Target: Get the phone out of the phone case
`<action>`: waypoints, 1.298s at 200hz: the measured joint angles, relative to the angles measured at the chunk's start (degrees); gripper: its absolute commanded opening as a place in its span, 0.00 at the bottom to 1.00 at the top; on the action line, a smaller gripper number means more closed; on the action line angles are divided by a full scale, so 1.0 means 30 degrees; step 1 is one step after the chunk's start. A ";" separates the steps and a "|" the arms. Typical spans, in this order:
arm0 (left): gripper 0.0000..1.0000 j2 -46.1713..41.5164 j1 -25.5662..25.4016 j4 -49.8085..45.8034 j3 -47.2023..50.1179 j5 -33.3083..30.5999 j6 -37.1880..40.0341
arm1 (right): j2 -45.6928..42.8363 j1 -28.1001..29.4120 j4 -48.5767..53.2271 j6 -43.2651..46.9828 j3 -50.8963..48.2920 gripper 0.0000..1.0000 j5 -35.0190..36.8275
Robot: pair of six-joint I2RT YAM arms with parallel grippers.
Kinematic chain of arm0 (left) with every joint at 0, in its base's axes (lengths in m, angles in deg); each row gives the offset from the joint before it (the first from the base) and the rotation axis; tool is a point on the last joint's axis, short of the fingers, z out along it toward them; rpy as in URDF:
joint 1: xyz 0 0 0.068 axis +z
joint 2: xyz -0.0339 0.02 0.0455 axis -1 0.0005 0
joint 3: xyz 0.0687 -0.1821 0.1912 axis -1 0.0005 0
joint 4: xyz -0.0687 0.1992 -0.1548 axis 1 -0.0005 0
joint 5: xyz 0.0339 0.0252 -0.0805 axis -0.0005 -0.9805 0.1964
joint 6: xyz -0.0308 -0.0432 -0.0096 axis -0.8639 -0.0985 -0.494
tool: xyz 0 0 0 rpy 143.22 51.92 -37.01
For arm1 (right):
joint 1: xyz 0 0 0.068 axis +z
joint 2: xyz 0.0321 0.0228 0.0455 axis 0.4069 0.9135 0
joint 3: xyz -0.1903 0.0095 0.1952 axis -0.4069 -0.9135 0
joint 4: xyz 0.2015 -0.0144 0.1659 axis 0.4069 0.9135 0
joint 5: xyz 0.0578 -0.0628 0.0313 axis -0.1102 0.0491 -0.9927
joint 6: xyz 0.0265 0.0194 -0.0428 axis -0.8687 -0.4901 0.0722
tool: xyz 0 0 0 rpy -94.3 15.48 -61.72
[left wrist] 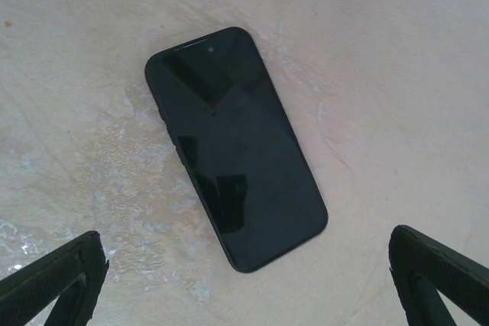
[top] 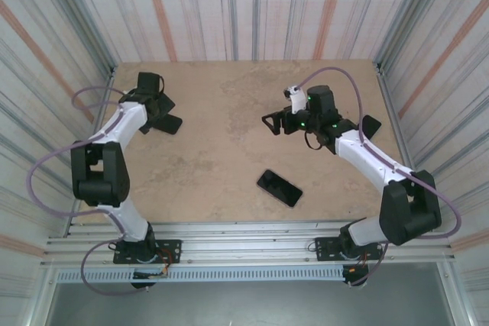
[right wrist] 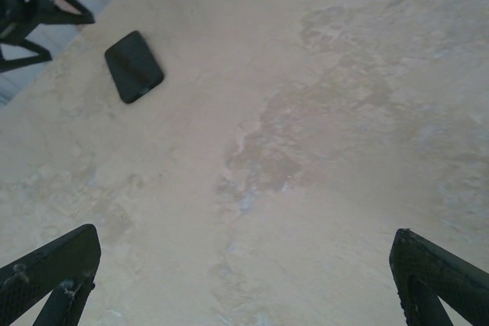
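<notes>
Holding L pincer (left wrist: 244, 253) wide open just above phone (left wrist: 233, 146), flat on counter (left wrist: 397, 74) btwn & ahead of tips, prob. to straddle its edges, w/ R pincer (right wrist: 244, 265) open too, moving.

A black phone (top: 171, 123) lies just beside the left gripper's (top: 158, 114) spread jaws. Another black slab (top: 279, 188) lies on the table (top: 221, 89), apart from the right gripper's (top: 270, 124) parted jaws, toward the arm bases.

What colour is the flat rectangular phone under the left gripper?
The rectangular phone is glossy black; left wrist view shows it best.
</notes>
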 measured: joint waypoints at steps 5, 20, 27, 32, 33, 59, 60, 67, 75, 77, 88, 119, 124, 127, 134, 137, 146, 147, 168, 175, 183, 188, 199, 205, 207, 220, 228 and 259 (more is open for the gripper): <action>0.99 0.0379 -0.0036 -0.0328 -0.0408 -0.0095 -0.0277 | 0.0175 0.0168 0.0000 -0.0007 0.0131 0.99 0.0007; 0.99 0.1647 -0.0066 -0.1290 -0.1727 -0.0379 -0.1151 | 0.0736 0.0612 -0.0007 -0.0029 0.0495 0.99 -0.0022; 0.99 0.2222 -0.0066 -0.1647 -0.2288 -0.0444 -0.1545 | 0.0984 0.0794 -0.0015 -0.0073 0.0648 0.99 -0.0051; 0.99 0.2594 -0.0066 -0.1887 -0.2659 -0.0474 -0.1756 | 0.1166 0.0925 -0.0007 -0.0080 0.0765 0.99 -0.0058; 0.99 0.2725 -0.0066 -0.1953 -0.2769 -0.0481 -0.1821 | 0.1231 0.0962 -0.0015 -0.0087 0.0801 0.99 -0.0066; 0.99 0.4524 -0.0066 -0.3002 -0.4539 -0.0539 -0.2565 | 0.2361 0.1566 -0.0022 -0.0168 0.1654 0.99 -0.0146; 0.99 0.4583 -0.0066 -0.3009 -0.4590 -0.0554 -0.2572 | 0.2397 0.1588 -0.0015 -0.0168 0.1676 0.99 -0.0146; 0.99 0.5034 -0.0066 -0.3249 -0.5042 -0.0576 -0.2674 | 0.2674 0.1749 -0.0022 -0.0226 0.1894 0.99 -0.0160; 0.99 0.5486 -0.0058 -0.3512 -0.5537 -0.0619 -0.2790 | 0.2987 0.1923 -0.0007 -0.0321 0.2164 0.99 -0.0219; 0.99 0.5603 -0.0044 -0.3577 -0.5661 -0.0619 -0.2812 | 0.3060 0.1967 -0.0015 -0.0357 0.2237 0.99 -0.0233; 0.99 0.6178 -0.0029 -0.3869 -0.6302 -0.0612 -0.2994 | 0.3439 0.2135 -0.0015 -0.0444 0.2565 0.99 -0.0357; 0.99 0.7322 -0.0015 -0.4481 -0.7461 -0.0546 -0.3621 | 0.4299 0.2288 -0.0015 -0.0510 0.3351 0.99 -0.0648; 0.99 0.7482 -0.0007 -0.4597 -0.7577 -0.0532 -0.3738 | 0.4393 0.2288 -0.0015 -0.0510 0.3432 0.99 -0.0670; 0.99 0.7599 0.0000 -0.4699 -0.7657 -0.0539 -0.3847 | 0.4444 0.2288 -0.0015 -0.0510 0.3483 0.99 -0.0699; 0.99 0.7781 0.0029 -0.4940 -0.7817 -0.0517 -0.4000 | 0.4583 0.2288 -0.0015 -0.0510 0.3577 0.99 -0.0714; 0.99 0.7868 0.0036 -0.5013 -0.7883 -0.0517 -0.4080 | 0.4641 0.2280 -0.0015 -0.0510 0.3621 0.99 -0.0721; 0.99 0.8065 0.0087 -0.5268 -0.8058 -0.0517 -0.4240 | 0.4794 0.2280 -0.0015 -0.0510 0.3723 0.99 -0.0780; 0.99 0.8102 0.0095 -0.5311 -0.8087 -0.0525 -0.4269 | 0.4801 0.2280 -0.0015 -0.0517 0.3723 0.99 -0.0780; 0.99 0.8437 0.0211 -0.5697 -0.8466 -0.0539 -0.4568 | 0.5027 0.2280 -0.0007 -0.0510 0.3759 0.99 -0.0925; 0.99 0.8546 0.0240 -0.5858 -0.8619 -0.0546 -0.4634 | 0.5071 0.2280 0.0000 -0.0510 0.3767 0.99 -0.0947; 0.99 0.8670 0.0299 -0.5989 -0.8794 -0.0546 -0.4685 | 0.5122 0.2266 0.0051 -0.0510 0.3796 0.99 -0.0984; 0.99 0.8743 0.0313 -0.6018 -0.8881 -0.0546 -0.4685 | 0.5166 0.2244 0.0124 -0.0510 0.3861 0.99 -0.0991; 0.99 0.8910 0.0335 -0.6142 -0.9049 -0.0532 -0.4685 | 0.5246 0.2229 0.0160 -0.0510 0.4014 0.99 -0.0998; 0.99 0.8990 0.0364 -0.6200 -0.9122 -0.0532 -0.4685 | 0.5260 0.2229 0.0175 -0.0510 0.4051 0.99 -0.1005; 0.99 0.9020 0.0364 -0.6215 -0.9151 -0.0532 -0.4685 | 0.5260 0.2229 0.0175 -0.0510 0.4065 0.99 -0.1005; 0.99 0.9209 0.0364 -0.6309 -0.9275 -0.0495 -0.4677 | 0.5289 0.2229 0.0226 -0.0510 0.4146 0.99 -0.1042; 0.99 0.9362 0.0401 -0.6346 -0.9384 -0.0459 -0.4670 | 0.5297 0.2229 0.0233 -0.0510 0.4182 0.99 -0.1056; 0.99 0.9981 0.0495 -0.6375 -0.9653 -0.0306 -0.4612 | 0.5319 0.2113 0.0372 -0.0510 0.4240 0.99 -0.1056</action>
